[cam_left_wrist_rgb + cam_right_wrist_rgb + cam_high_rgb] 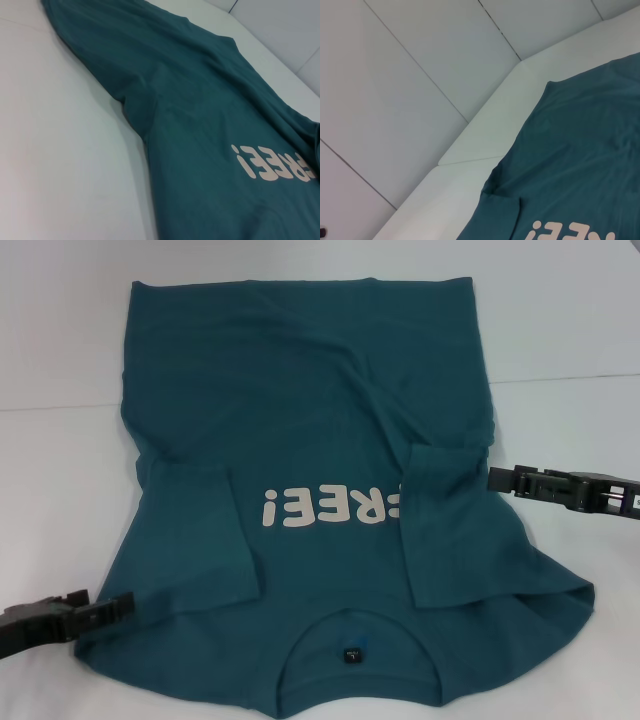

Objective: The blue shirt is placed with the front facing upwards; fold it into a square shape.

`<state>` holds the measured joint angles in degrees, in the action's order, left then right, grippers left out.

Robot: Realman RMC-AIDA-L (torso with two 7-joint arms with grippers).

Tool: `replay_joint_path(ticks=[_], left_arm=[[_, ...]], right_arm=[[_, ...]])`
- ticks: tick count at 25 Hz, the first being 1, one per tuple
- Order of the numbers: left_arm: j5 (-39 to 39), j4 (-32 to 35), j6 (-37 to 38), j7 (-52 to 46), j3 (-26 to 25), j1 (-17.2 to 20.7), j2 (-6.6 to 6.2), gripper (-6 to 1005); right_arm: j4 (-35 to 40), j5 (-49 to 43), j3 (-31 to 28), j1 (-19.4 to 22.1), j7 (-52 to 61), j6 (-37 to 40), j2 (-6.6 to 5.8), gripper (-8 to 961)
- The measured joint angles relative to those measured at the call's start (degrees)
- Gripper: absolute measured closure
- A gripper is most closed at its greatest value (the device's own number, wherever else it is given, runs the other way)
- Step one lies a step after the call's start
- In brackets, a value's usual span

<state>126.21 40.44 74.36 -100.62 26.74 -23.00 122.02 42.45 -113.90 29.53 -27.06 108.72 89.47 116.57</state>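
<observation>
While both sleeves are lying folded inward on the blue shirt [300, 420], the left tool [125, 605] and right tool [492, 480] are sitting at its edges, grip unclear; uneven pulling risks bunching.

The blue shirt [330, 470] lies flat on the bench [60, 470] before me, collar nearest, both sleeves folded inward. My left gripper [125, 606] sits at its near-left edge, my right gripper [492, 480] at its right.
</observation>
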Motion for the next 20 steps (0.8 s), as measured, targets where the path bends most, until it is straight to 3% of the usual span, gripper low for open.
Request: replay_joint_path(ticks=[20], left_arm=[[1.4, 0.5, 3.4, -0.4, 0.4, 0.1, -0.03, 111]], right_arm=[[0.0, 0.0, 0.0, 0.1, 0.0, 0.0, -0.05, 11]])
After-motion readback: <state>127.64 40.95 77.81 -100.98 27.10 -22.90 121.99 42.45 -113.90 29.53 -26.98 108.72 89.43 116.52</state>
